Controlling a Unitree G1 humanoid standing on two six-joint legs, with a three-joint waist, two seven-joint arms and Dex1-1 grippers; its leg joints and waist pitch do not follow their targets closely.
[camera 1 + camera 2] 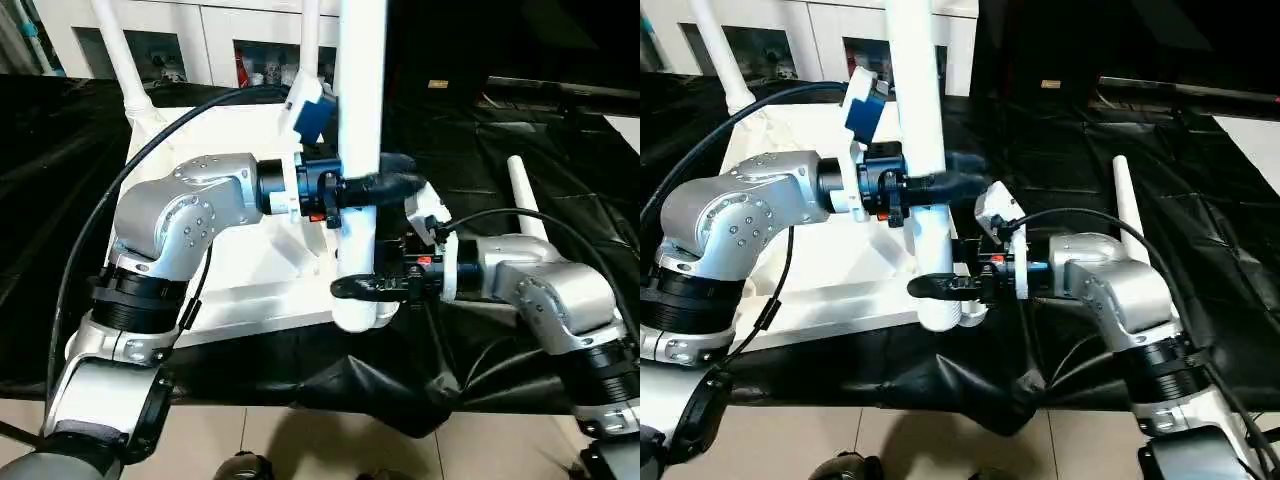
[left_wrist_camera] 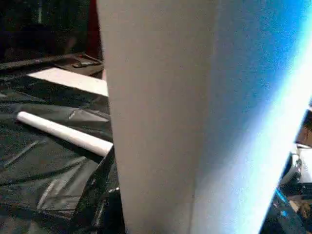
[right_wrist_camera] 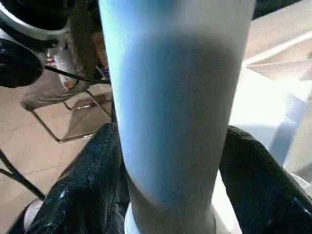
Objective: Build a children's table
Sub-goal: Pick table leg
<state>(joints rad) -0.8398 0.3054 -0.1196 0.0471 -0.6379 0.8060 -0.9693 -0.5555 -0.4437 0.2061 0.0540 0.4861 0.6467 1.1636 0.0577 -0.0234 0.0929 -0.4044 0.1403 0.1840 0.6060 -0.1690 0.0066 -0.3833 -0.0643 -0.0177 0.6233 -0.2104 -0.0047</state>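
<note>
The white tabletop (image 1: 250,290) lies underside up on the black-covered table. A long white leg (image 1: 360,100) stands upright in its near right corner socket. My left gripper (image 1: 385,188) is shut on this leg at mid-height. Lower down, just above the socket, my right gripper (image 1: 355,287) is shut on the same leg, with its black fingers (image 3: 83,190) on either side. Two more legs (image 1: 120,50) (image 1: 310,40) stand at the far corners. Another leg (image 1: 1130,215) lies loose on the cloth to the right.
Black cloth (image 1: 480,120) covers the work table, whose front edge runs close to my arms over a tiled floor. White cabinets (image 1: 200,40) stand behind. A flat white board (image 2: 73,80) lies at the far right. A black cable (image 1: 130,170) arcs over my left arm.
</note>
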